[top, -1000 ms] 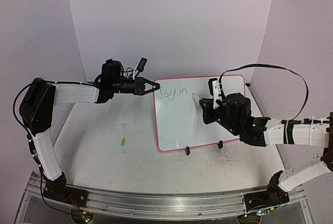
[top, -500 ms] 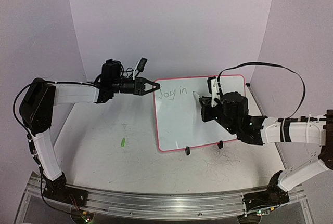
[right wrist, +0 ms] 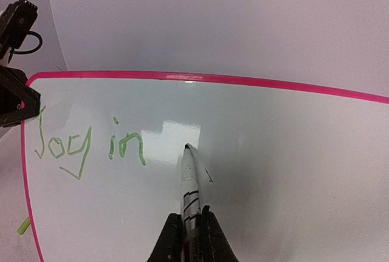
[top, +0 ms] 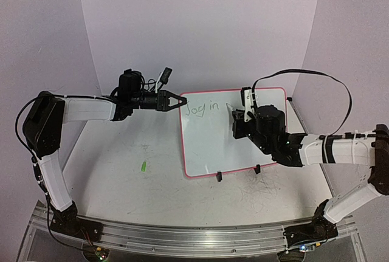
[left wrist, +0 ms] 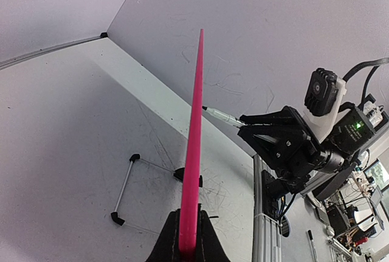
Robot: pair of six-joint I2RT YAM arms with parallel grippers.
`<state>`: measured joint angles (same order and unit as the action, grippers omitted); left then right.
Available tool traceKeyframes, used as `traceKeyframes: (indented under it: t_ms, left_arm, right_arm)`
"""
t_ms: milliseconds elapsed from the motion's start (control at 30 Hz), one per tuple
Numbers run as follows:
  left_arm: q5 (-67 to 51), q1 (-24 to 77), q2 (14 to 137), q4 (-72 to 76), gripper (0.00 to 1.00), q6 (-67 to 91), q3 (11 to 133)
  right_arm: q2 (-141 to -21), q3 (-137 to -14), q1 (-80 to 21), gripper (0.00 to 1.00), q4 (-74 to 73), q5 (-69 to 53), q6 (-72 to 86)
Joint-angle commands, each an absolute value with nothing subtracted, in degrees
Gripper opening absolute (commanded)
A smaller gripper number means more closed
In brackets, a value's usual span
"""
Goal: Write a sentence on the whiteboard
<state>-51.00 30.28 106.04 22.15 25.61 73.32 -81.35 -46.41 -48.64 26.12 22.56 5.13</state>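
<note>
The whiteboard [top: 206,146] stood toward the right of the bench [top: 121,171], with its two black clip feet [top: 219,177] along the edge nearest the arms and its pink rim running all the way round. On its upper left part the sentence [top: 202,108] read only "Jog in", in thin green strokes. The left claw [top: 182,101] was clenched on the board's left rim near the far left corner; in the left wrist view its two fingers pinched the pink edge, which rose straight up from between them. The right claw [top: 234,119] reached over the board's upper middle and was clamped round a white marker [right wrist: 189,183] with black bands. The marker's dark tip sat at the glossy surface just right of the word "in", though whether it pressed on the board could not be told. A small green piece [top: 144,166] lay on the bench well left of the board, among faint grey scribbles.
</note>
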Motion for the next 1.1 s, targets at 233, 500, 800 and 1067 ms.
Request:
traceKeyframes:
  t_ms: [233,500,800,1067]
  left_arm:
    - [-48.74,31.54,105.29,21.18,0.0,23.82,72.86]
    - [-48.73,31.55,105.38,21.18,0.0,23.82,72.86]
    - [-48.71,31.55,105.38,21.18,0.0,23.81,72.86]
    - [-48.71,31.55,105.29,21.18,0.0,23.73,72.86]
  right_arm:
    - [-83.28,-49.51,-48.33,0.0,28.02,24.23,4.62]
    - [-84.11,-50.01,-48.34,0.0,28.15,22.49,4.13]
    - [-83.51,-49.21,-48.4,0.0,26.97,20.05,4.47]
    - [-82.99,-47.62,-48.6,0.0,25.39,19.37,5.73]
